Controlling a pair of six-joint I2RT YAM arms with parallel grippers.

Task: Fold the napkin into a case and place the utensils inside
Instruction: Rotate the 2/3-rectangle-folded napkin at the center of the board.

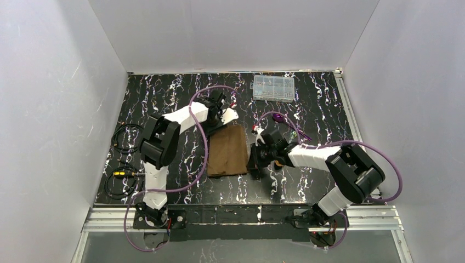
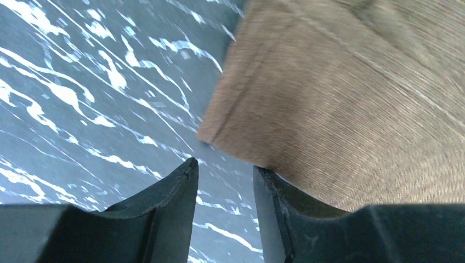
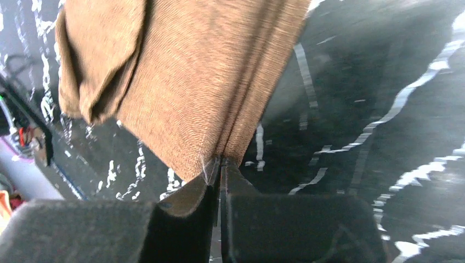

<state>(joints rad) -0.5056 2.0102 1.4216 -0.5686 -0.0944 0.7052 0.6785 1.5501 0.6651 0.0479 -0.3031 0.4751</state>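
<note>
Napkin (image 1: 227,150) lies folded mid-table; right gripper (image 3: 220,164) pinches its right edge, left gripper (image 2: 225,170) hangs parted at its far corner.

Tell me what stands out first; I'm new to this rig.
A brown cloth napkin lies folded at the centre of the black marbled table, between the arms. The right gripper is shut on its edge; the left gripper stands open at a far corner.

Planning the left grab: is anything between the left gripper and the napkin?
Nothing visible. The left gripper is open over the marbled table, and the napkin corner lies right at its fingertips. The right gripper is shut on another edge of the napkin.
</note>
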